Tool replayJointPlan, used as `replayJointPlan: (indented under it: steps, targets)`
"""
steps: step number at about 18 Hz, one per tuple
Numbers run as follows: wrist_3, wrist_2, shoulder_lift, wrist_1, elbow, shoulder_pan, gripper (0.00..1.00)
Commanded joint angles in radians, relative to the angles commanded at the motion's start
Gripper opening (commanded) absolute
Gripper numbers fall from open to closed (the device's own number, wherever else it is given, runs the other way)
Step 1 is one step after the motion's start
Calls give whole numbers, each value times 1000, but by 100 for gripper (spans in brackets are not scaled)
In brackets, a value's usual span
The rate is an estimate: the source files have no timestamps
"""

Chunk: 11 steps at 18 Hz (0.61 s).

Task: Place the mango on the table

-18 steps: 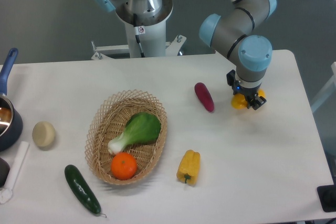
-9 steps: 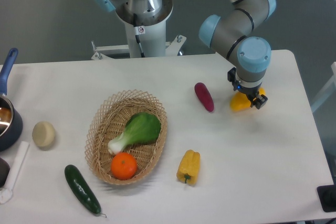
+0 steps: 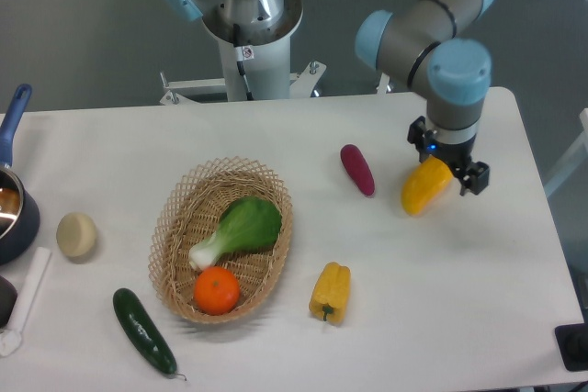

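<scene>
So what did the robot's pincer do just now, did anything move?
The pincer shifted right and appears to have lifted, uncovering more of the mango, which now shows lying on the table. It has let go. The basket, pepper and purple vegetable stayed put.

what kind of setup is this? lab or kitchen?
Probably a robotics lab bench. A white table carries a staged mix of produce around a wicker basket, a second robot base stands behind it on a bare grey floor, and the end effector is beside a mango.
</scene>
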Motion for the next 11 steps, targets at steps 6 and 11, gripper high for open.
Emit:
replayJointPlan:
  steps: [6, 11]
  targets:
    - [4, -97, 22, -41, 107, 44, 100]
    - [121, -101, 61, -314, 201, 126, 100]
